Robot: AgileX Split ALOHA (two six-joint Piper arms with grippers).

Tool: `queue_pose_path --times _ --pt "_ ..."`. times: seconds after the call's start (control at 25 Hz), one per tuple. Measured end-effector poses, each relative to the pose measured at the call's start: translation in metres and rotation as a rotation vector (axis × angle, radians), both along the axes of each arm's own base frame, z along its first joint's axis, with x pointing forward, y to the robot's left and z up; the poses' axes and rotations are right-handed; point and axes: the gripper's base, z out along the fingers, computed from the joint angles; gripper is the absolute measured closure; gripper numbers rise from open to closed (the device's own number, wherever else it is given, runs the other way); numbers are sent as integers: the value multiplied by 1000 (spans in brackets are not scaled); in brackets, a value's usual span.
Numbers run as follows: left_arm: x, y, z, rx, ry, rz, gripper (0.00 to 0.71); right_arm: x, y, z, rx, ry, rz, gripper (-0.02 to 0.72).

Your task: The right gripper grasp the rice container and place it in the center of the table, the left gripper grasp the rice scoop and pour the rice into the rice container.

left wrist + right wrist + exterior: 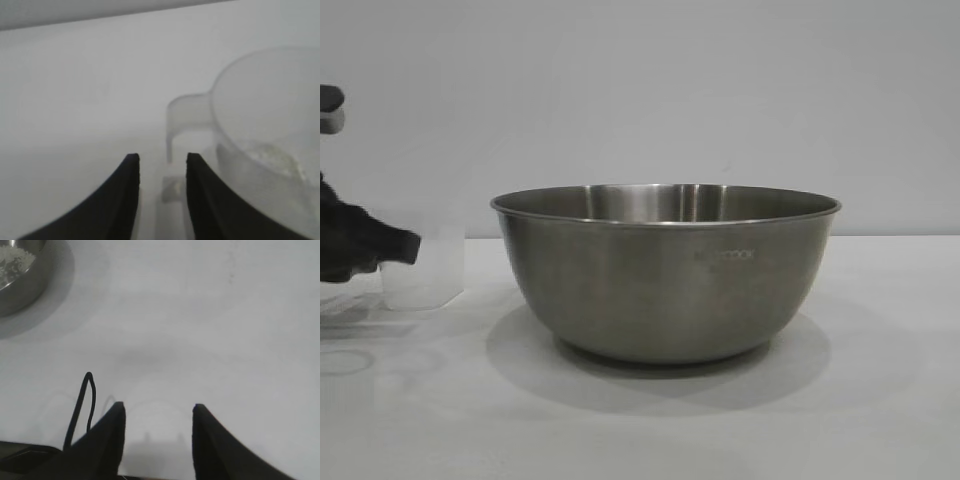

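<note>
The rice container (pixel 665 270), a large steel bowl, stands in the middle of the white table (pixel 880 400). In the right wrist view a corner of the rice container (pixel 20 287) shows with rice (pixel 15 260) inside. The translucent rice scoop (pixel 420 270) stands upright on the table to the left of the bowl. My left gripper (pixel 412 247) is at its side, open. In the left wrist view the left gripper (pixel 161 157) has its jaws apart just short of the handle (pixel 187 112) of the rice scoop (pixel 265 100), where a few grains (pixel 275 152) lie. My right gripper (pixel 159 407) hangs open over bare table.
A black cable loop (pixel 82 405) hangs beside the right gripper's finger. A plain white wall (pixel 670 90) rises behind the table. Part of the left arm (pixel 330 105) shows at the left edge of the exterior view.
</note>
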Motion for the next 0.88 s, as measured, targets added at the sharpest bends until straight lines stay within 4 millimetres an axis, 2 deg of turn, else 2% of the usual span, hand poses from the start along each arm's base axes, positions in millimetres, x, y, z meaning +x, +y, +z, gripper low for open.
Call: queue_pose_path --times 0.16,0.2,0.24,0.4,0.64,0.88 --pt "-15 5 0 -67 34 32 478 0 0 0 0 0 0 398" --pt "-17 6 2 -79 32 37 437 0 0 0 0 0 0 398" --pt "-19 7 6 -83 27 43 456 0 0 0 0 0 0 398" --pt "-21 19 12 -68 10 115 456 0 0 0 0 0 0 398" --pt "-13 56 12 -108 3 184 456 0 0 0 0 0 0 398" --pt "-11 91 12 -154 3 131 456 0 0 0 0 0 0 398"
